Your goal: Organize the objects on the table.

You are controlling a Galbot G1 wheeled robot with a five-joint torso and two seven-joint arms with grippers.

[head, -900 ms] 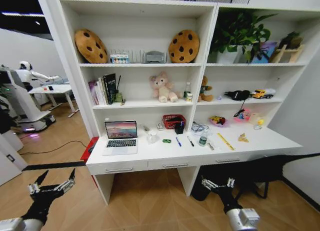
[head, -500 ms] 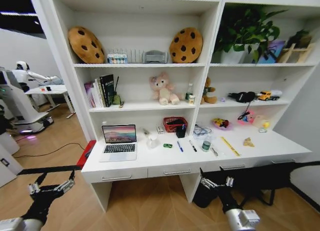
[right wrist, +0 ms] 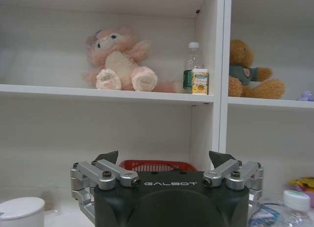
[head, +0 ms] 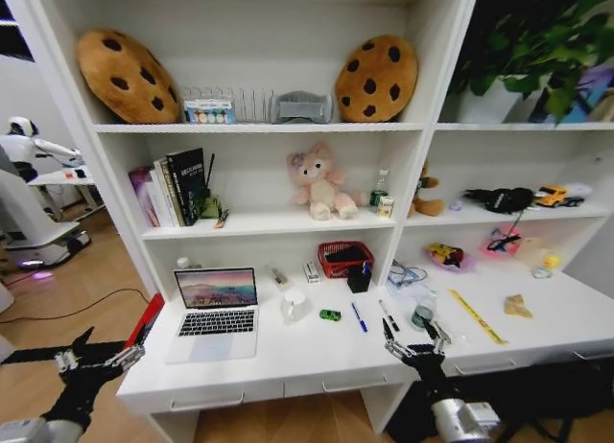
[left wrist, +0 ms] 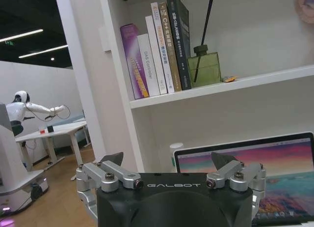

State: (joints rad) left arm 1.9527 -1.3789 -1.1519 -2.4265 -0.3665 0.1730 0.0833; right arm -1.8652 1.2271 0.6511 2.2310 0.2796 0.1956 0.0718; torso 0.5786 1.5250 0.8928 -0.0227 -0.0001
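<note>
Head view: both grippers hang spread and empty, left gripper (head: 93,358) off the desk's (head: 288,352) left corner, right gripper (head: 414,344) over its front edge. The desk now looms nearer, so reach improves. The blue pen (head: 357,316) lies at eleven o'clock, nearby; the silver laptop (head: 215,311) at nine.

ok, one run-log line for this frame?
phase: at desk | left gripper: open, near laptop | right gripper: open, near bottle
</note>
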